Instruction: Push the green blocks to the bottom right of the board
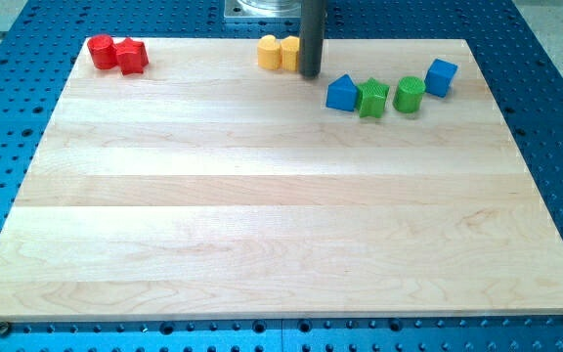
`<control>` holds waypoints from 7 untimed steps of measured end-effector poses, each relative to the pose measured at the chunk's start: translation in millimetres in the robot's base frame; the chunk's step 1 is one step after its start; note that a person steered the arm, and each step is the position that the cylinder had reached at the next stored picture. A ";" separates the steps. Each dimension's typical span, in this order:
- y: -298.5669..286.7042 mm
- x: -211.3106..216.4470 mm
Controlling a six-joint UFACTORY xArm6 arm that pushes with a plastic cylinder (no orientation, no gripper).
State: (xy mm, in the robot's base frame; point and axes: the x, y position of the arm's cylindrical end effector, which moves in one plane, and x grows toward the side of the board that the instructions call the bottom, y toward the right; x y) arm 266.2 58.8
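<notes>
Now | my tip (309,74) bare rod, no jaws | 2 green blocks (372,98) right, apart

Two red blocks are sitting together at the board's (262,244) top left corner: a rounded one (101,51) touching a star-like one (131,56). Two yellow blocks (278,52) are lying side by side along the top edge, near its middle. A blue triangular block (341,93) is resting toward the top right, and a blue cube (441,76) is sitting nearer the right edge.
</notes>
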 end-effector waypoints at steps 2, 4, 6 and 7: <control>39.5 -3.9; 39.5 1.5; 40.2 9.8; 40.3 9.8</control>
State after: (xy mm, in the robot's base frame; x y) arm 276.0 99.1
